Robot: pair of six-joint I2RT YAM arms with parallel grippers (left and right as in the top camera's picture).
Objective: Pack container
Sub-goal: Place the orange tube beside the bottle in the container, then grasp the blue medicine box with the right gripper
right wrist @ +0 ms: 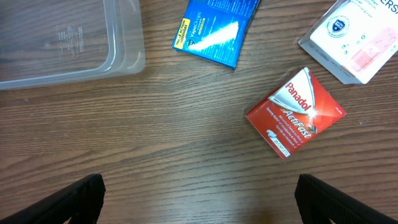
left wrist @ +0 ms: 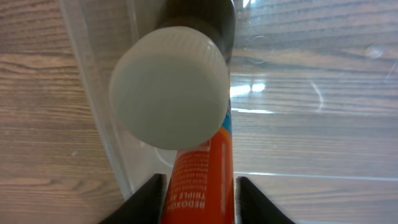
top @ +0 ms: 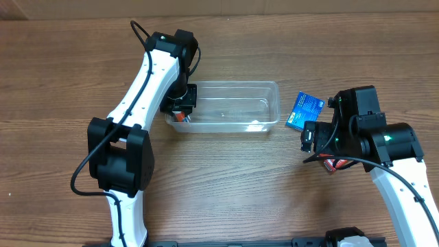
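left gripper (left wrist: 199,202) is opening to release an orange tube (left wrist: 202,177), one finger on each side, and its white cap (left wrist: 168,87) fills the middle of the wrist view. the tube sits just inside the left end wall of the container (left wrist: 93,81). from overhead i see the container (top: 233,106) lying mid-table, long side across, with the left gripper (top: 182,103) at its left end. right gripper (right wrist: 199,205) is spread wide with nothing between the fingers, hovering over bare table (right wrist: 186,155). the container's corner is up-left, well apart from those fingers. a blue box (right wrist: 214,28), a red panadol box (right wrist: 295,112) and a white pack (right wrist: 351,37) lie outside the container.
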